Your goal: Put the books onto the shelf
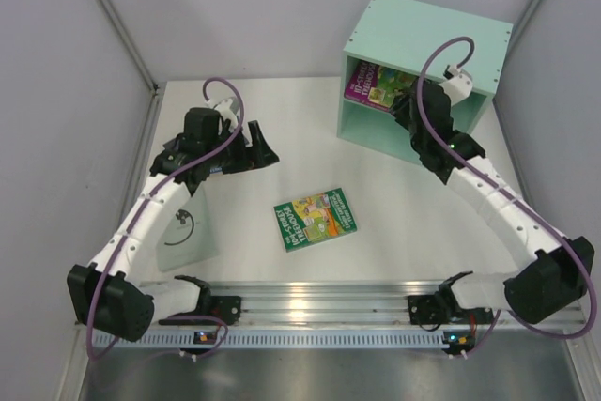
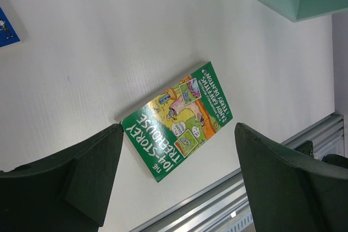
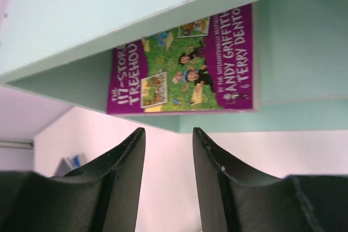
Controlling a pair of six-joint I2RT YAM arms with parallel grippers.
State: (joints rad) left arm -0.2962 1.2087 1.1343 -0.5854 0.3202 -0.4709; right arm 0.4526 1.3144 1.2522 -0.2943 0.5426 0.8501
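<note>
We judge the task partly done. A purple-and-green paperback book (image 1: 373,84) lies flat in the upper compartment of the mint-green wooden box shelf (image 1: 427,35) with its cover facing up. The right claw (image 3: 168,137) is at the mouth of that compartment, its fingers a narrow gap apart with nothing between them, and it is not touching the book.

A thin green paperback book (image 1: 315,218) lies flat and face up on the white worktop (image 1: 282,110), well apart from the shelf. The left claw (image 2: 178,129) hovers above it, spread wide and empty.

The corner of a blue book (image 2: 6,25) shows at the edge of the left wrist view, also on the worktop.

The green book looks like the next pick. It lies flush on the worktop, so we think the left claw must come down over one edge and work a finger under it. The right arm should clear the shelf opening first.
</note>
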